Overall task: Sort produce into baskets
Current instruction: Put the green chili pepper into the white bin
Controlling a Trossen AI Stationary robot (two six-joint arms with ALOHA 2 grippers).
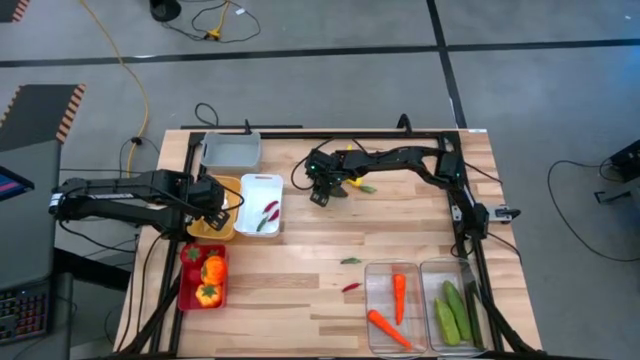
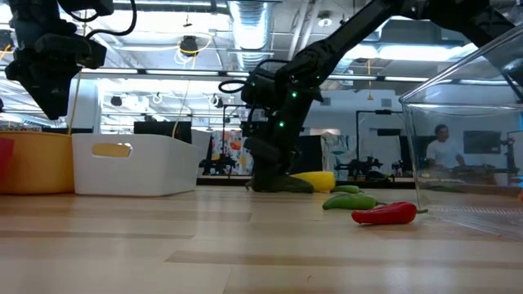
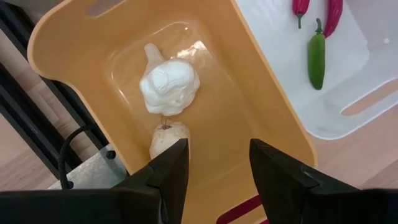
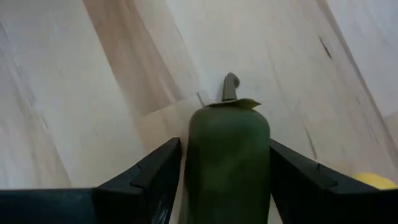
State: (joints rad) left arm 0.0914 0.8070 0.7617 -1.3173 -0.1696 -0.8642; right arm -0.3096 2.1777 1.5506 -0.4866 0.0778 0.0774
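Right gripper [image 4: 217,180] pressing down at tabletop [image 1: 300,300] centre-back, fingers [image 4: 149,180] pinching a dark green vegetable [image 4: 229,155], stem end poking forward, body touching the wood. Judging the hold snug but the piece wide and smooth, so possibly squirting out or rolling when lifted. Sitting just beside it: a yellow piece [image 2: 315,180], likely getting nudged off its spot on the way up. Lying loose nearer the front: a green chili [image 2: 351,201] and a red chili [image 2: 384,214], close by the clear bins [image 1: 398,300], so risking a knock if the carry passes low.

Left gripper [image 3: 214,168] hovering over the yellow bin [image 3: 261,106], fingers [image 3: 168,174] spread, holding nothing; two white garlic pieces [image 3: 168,87] resting inside. White bin [image 1: 262,203] touching the yellow one, holding chilies [image 1: 268,213]; grey bin [image 1: 230,150] behind, red bin [image 1: 200,278] in front with peppers [image 1: 210,283].

Carrots [image 1: 392,310] filling one clear bin, cucumbers [image 1: 452,312] the other, right at the front right corner. Open wood running between centre and those bins, giving a fair path. Frame rail hugging the right edge, leaving little slack for the right arm's elbow there.
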